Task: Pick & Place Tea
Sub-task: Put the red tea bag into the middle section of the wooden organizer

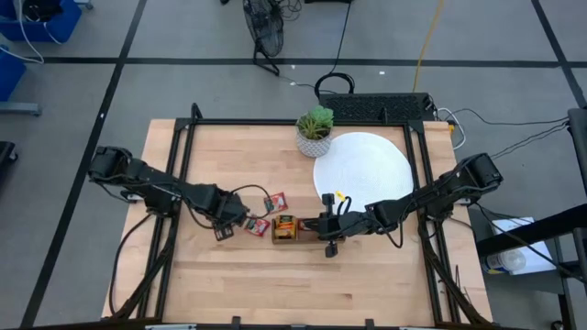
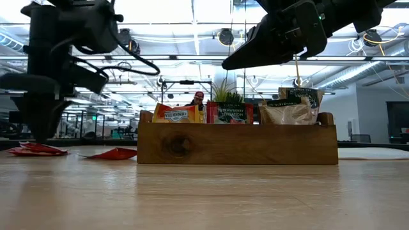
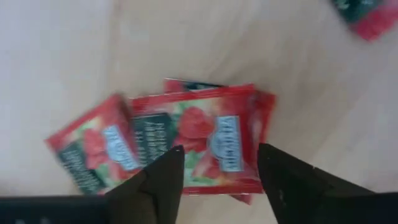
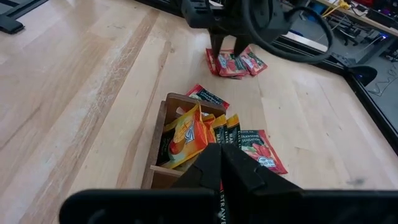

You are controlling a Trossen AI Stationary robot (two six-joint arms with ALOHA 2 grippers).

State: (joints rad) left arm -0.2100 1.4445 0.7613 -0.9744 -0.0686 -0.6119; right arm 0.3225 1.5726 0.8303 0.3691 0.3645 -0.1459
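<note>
Three red tea sachets (image 3: 205, 140) lie overlapped flat on the wooden table, left of the brown tray (image 1: 285, 228). My left gripper (image 3: 217, 180) hangs open just over them, pointing down, one finger on each side of the top sachet. The tray (image 2: 236, 144) holds upright sachets: orange-yellow (image 2: 179, 114), red (image 2: 230, 113) and pale (image 2: 287, 108). Two more red sachets (image 4: 261, 149) (image 4: 208, 96) lie beside the tray. My right gripper (image 4: 221, 168) is shut and holds nothing, raised over the tray.
A white disc (image 1: 362, 165) lies at the back right of the table, with a small potted plant (image 1: 315, 128) at its far left edge. A black frame borders the tabletop. Bare wood stretches along the near side.
</note>
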